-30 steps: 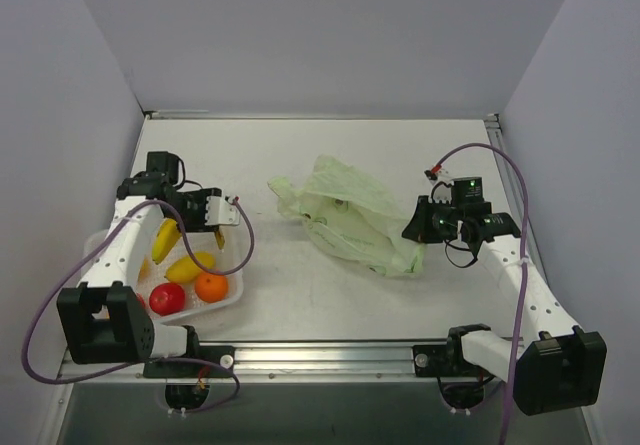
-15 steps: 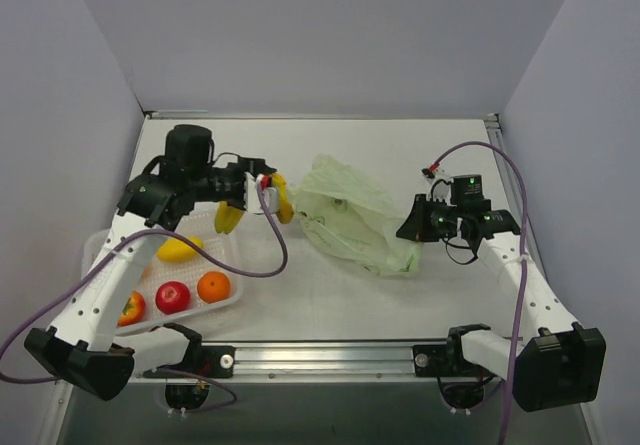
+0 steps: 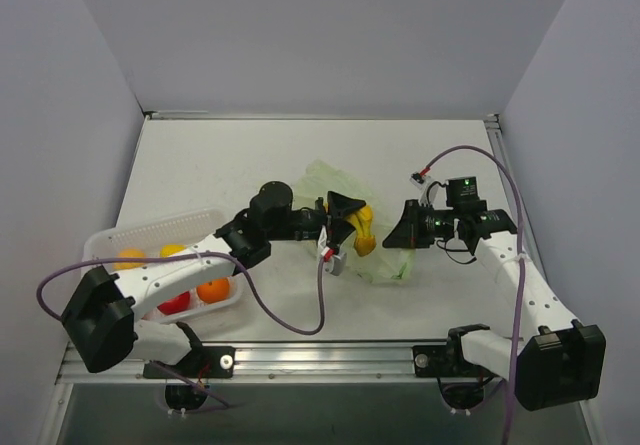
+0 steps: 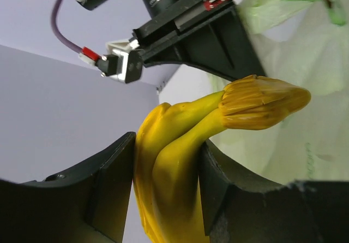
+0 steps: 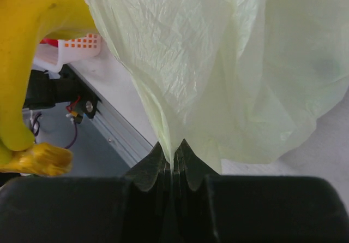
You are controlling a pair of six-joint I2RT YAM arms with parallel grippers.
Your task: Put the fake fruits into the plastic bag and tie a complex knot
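My left gripper (image 3: pixel 352 228) is shut on the yellow bananas (image 3: pixel 362 229), reached across to the pale green plastic bag (image 3: pixel 388 263). In the left wrist view the bananas (image 4: pixel 174 166) fill the gap between both fingers, stem end (image 4: pixel 262 104) pointing at the bag (image 4: pixel 305 112). My right gripper (image 3: pixel 396 236) is shut on the bag's film; its wrist view shows the film (image 5: pixel 229 63) pinched between closed jaws (image 5: pixel 173 164), with the bananas (image 5: pixel 27 63) hanging at the left. An orange (image 3: pixel 211 289), a red apple (image 3: pixel 175 302), a yellow lemon (image 3: pixel 172 251) and another orange-coloured piece (image 3: pixel 128 258) lie in the tray. No knot shows.
The white perforated basket tray (image 3: pixel 150 229) stands at the front left, under my left arm. Grey walls close in the left, back and right. A metal rail (image 3: pixel 330 355) runs along the table's near edge.
My left arm has swung from over the tray to the right, carrying the bananas to the bag beside my right gripper. The right gripper has shifted slightly left, still pinching the film.
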